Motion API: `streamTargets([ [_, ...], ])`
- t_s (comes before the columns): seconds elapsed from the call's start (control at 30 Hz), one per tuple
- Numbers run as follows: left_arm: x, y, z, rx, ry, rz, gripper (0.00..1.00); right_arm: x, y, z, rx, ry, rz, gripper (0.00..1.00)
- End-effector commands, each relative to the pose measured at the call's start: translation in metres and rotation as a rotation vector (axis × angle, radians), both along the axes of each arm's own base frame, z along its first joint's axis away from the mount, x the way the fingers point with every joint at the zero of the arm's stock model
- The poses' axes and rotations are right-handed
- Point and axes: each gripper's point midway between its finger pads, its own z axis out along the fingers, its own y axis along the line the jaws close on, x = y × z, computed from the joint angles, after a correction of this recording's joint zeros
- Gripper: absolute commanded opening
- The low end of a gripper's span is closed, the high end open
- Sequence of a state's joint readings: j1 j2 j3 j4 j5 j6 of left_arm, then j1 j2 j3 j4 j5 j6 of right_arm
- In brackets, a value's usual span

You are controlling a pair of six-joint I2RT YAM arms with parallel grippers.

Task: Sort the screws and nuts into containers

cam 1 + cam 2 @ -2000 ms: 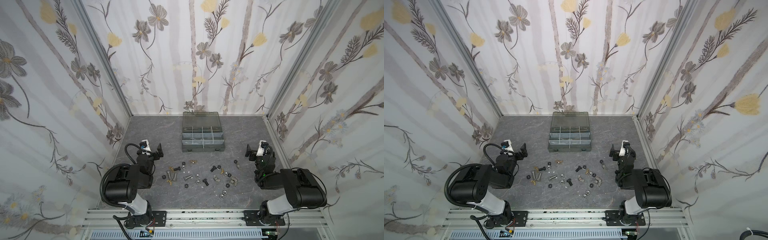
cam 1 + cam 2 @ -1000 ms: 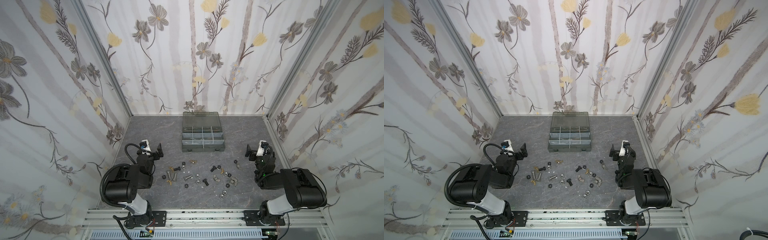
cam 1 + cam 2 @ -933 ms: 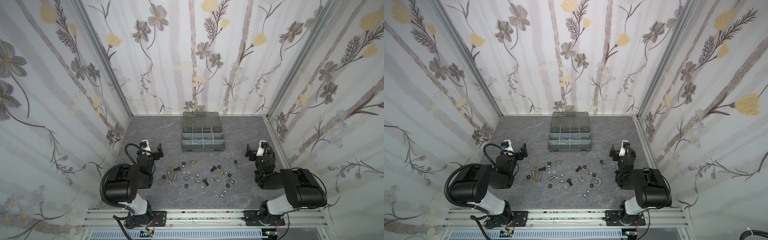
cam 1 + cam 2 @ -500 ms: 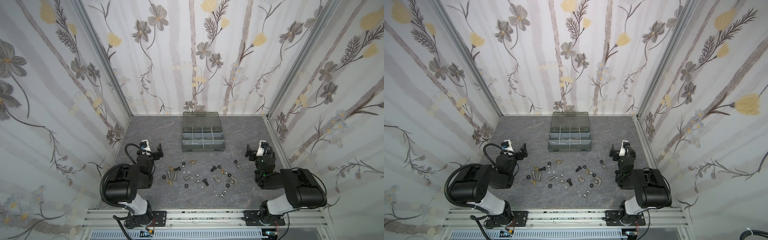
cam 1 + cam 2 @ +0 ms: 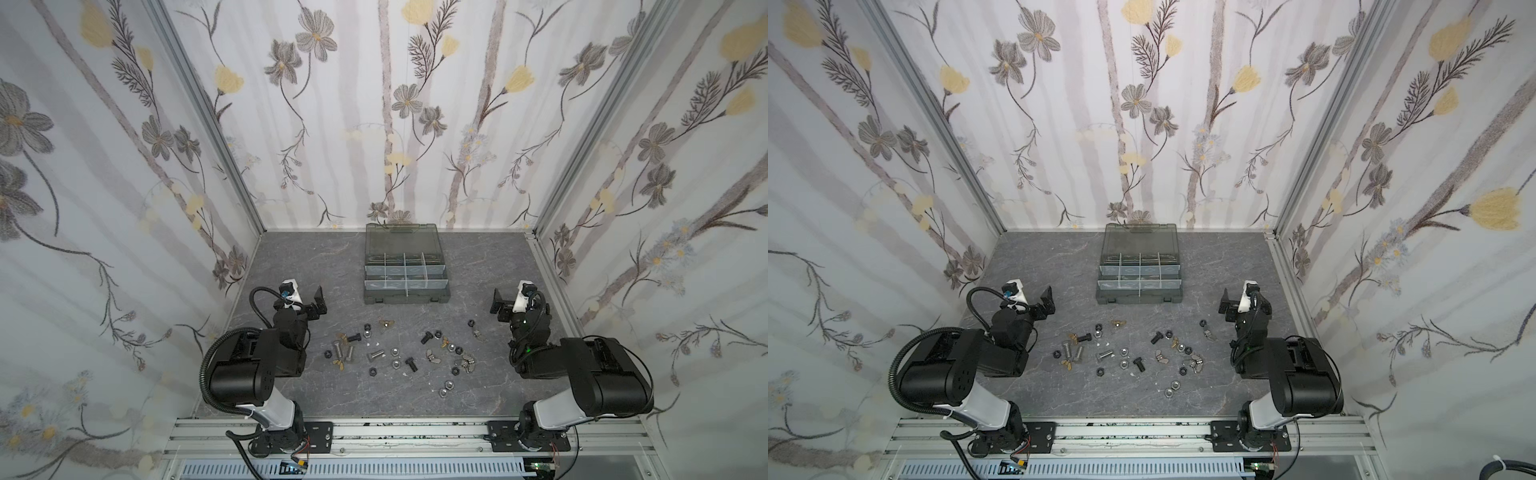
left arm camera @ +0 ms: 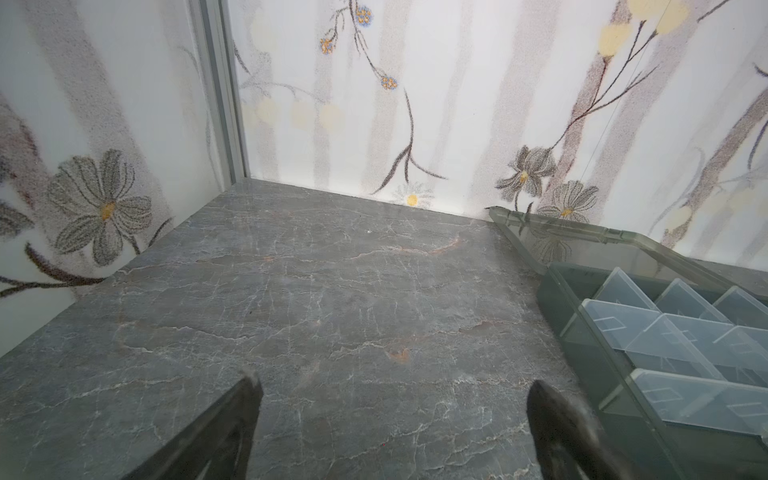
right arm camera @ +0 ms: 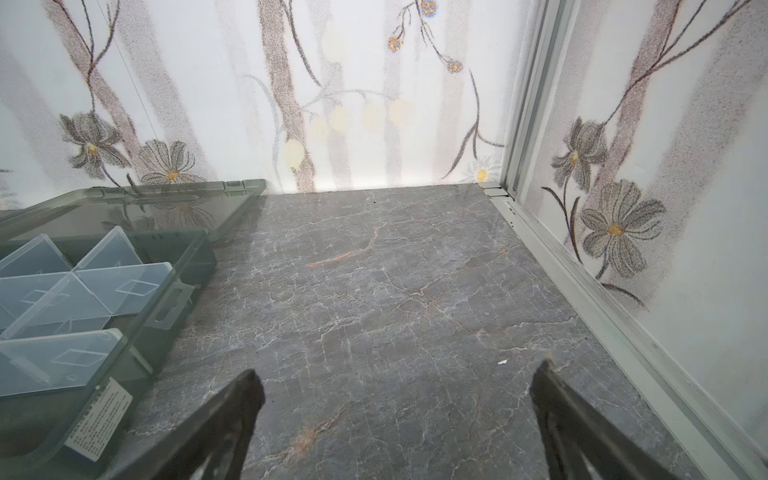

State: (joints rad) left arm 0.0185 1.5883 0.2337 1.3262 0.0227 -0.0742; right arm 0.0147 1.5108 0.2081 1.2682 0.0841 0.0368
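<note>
Screws (image 5: 376,356) and nuts (image 5: 386,322), silver, black and brass, lie scattered across the front middle of the dark marble table in both top views; a silver screw (image 5: 1105,356) sits among them. The containers (image 5: 395,272) are clear-divided compartments of a grey case (image 5: 406,293) at the back centre, with its lid laid open. My left gripper (image 5: 319,302) rests left of the scatter, open and empty (image 6: 395,380). Right of the scatter my right gripper (image 5: 497,301) is open and empty too (image 7: 401,370). Each wrist view shows a side of the case (image 6: 557,299) (image 7: 166,299).
Flowered walls close in the table on three sides, with an aluminium post (image 6: 220,91) and floor rail (image 7: 582,299) at the corners. A metal rail (image 5: 407,432) carrying both arm bases runs along the front. A tiny white speck (image 7: 503,362) lies near the right fingers.
</note>
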Motion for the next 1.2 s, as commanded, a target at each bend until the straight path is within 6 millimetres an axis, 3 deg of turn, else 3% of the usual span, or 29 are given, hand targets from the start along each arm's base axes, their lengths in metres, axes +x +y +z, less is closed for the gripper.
streamTargets([
  [0.0,0.002,0.000,0.006,0.007,-0.021,0.000,1.00,0.001,0.002,0.008,0.004,-0.033,0.008,1.00],
  [0.7,0.003,0.000,0.006,0.008,-0.016,0.000,1.00,0.001,0.001,0.007,0.004,-0.029,0.007,0.99],
  [0.83,0.014,0.015,0.011,-0.004,0.037,0.099,1.00,0.005,-0.008,0.020,0.016,-0.014,-0.050,1.00],
  [0.9,0.026,0.019,0.023,-0.002,0.089,0.122,1.00,0.008,-0.005,0.036,0.013,-0.004,-0.039,1.00],
  [1.03,0.037,0.004,0.103,0.007,-0.009,0.059,1.00,0.013,0.001,0.074,0.116,0.085,-0.024,1.00],
  [1.17,0.041,-0.007,0.166,0.032,0.031,0.015,1.00,0.005,0.014,0.073,0.231,0.326,-0.015,0.85],
])
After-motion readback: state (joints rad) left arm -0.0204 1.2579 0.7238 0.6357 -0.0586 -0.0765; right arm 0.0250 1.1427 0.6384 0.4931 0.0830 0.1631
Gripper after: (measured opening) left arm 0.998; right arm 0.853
